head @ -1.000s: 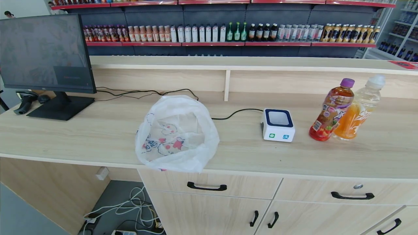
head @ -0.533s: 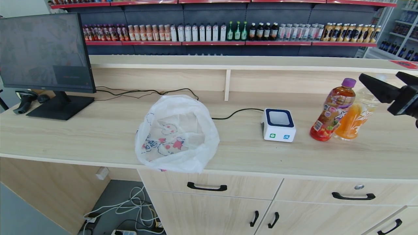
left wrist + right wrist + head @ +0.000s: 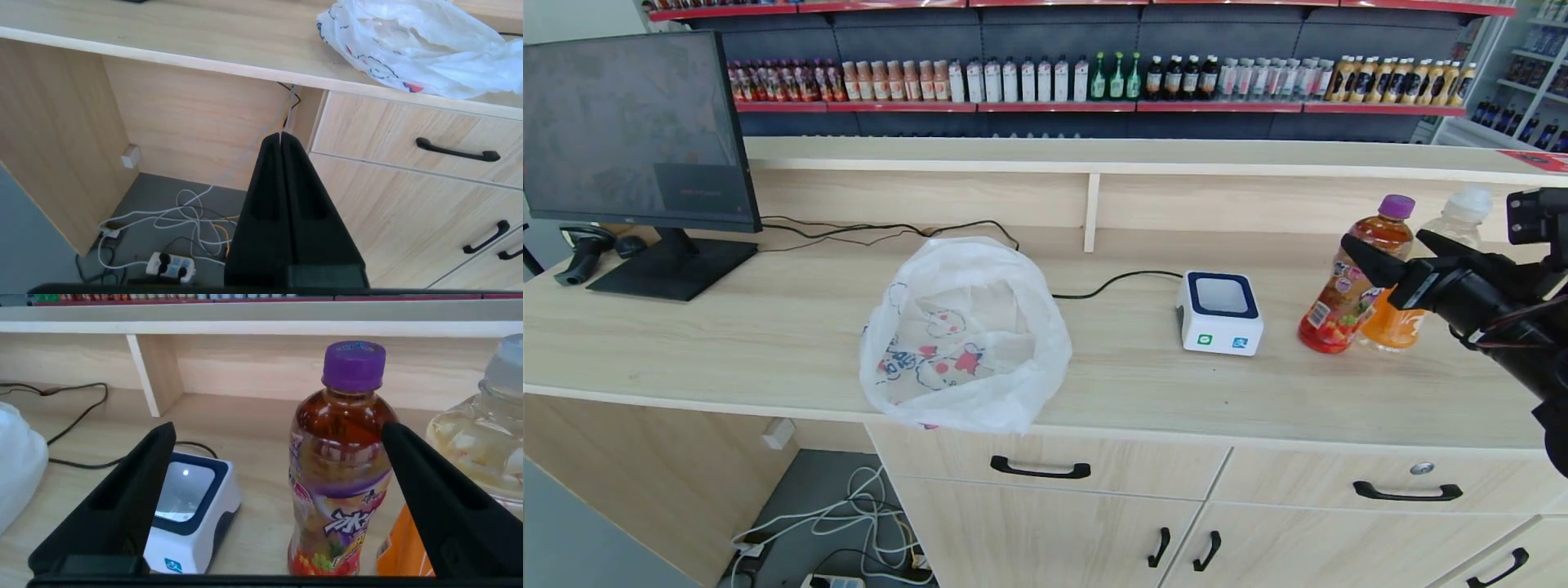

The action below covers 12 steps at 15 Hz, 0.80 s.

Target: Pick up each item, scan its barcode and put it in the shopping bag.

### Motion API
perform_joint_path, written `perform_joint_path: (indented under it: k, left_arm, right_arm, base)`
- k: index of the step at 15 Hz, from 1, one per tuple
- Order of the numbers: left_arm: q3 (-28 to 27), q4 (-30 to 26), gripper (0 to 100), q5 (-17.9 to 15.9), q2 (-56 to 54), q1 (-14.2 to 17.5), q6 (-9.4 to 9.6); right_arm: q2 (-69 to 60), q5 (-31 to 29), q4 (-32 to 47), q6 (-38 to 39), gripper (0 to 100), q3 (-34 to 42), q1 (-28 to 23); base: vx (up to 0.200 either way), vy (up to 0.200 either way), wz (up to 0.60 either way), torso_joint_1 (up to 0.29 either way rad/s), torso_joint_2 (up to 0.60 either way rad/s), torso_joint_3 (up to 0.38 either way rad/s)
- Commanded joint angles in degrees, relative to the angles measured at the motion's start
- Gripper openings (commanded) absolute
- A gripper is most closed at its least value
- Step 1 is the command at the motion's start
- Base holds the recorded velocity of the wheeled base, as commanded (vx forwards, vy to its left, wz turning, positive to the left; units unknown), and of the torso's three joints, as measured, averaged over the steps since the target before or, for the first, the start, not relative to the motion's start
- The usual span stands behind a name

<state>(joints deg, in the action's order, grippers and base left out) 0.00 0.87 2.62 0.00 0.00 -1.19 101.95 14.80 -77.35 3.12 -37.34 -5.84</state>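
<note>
A tea bottle with a purple cap (image 3: 1354,282) (image 3: 339,474) stands upright at the counter's right. A white-capped bottle with an orange label (image 3: 1390,328) (image 3: 482,433) touches it on its right. My right gripper (image 3: 1382,238) (image 3: 279,431) hovers open just in front of the tea bottle, one finger on each side of it, touching nothing. The white scanner with a dark blue top (image 3: 1219,313) (image 3: 192,502) sits left of the bottles. The open white shopping bag (image 3: 964,335) (image 3: 417,41) lies at the counter's front edge. My left gripper (image 3: 280,140) is shut and empty, below the counter in front of the cabinet.
A monitor (image 3: 637,131) on its stand and a handheld scanner (image 3: 580,253) occupy the counter's far left. Black cables (image 3: 1111,282) run behind the bag to the scanner. A raised wooden ledge (image 3: 1094,155) backs the counter. Drawers (image 3: 1045,467) and loose floor cables (image 3: 180,237) lie below.
My right arm has come in from the right edge and moved left and down, bringing its open gripper up to the tea bottle. The bottles, scanner and bag have not moved.
</note>
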Motion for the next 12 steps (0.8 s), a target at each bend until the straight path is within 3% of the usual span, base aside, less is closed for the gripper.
perform_joint_path:
  k: [1, 12]
  left_arm:
    - [0.0, 0.0, 0, 0.0, 0.1, 0.0, -0.04]
    - [0.0, 0.0, 0, 0.0, 0.1, 0.0, -0.04]
  right_arm:
    - [1.3, -0.1, 0.0, 0.1, 100, 0.0, -0.8]
    - [7.9, 2.0, -3.0, 0.7, 100, -2.6, -2.0]
  base:
    - [0.000, 0.000, 0.00, 0.000, 0.00, 0.000]
    - [0.000, 0.000, 0.00, 0.000, 0.00, 0.000]
